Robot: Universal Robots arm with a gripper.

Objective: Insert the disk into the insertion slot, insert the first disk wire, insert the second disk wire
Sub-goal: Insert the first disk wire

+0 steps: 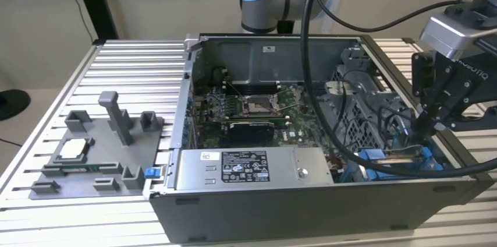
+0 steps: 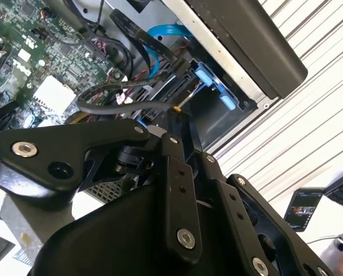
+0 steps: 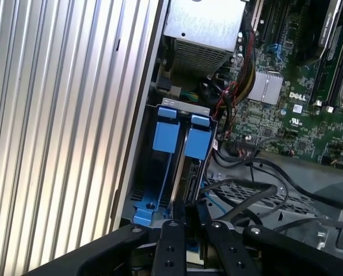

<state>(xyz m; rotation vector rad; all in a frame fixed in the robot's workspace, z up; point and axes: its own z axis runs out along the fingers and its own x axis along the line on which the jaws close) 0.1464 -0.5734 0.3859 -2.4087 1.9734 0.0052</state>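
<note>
insertion slot [image 3: 165,137] partly behind gripper [image 3: 181,214]

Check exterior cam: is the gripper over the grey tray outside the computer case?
No, the gripper reaches into the open computer case at the blue-railed drive bay on the exterior view's right, away from the grey tray.
</note>
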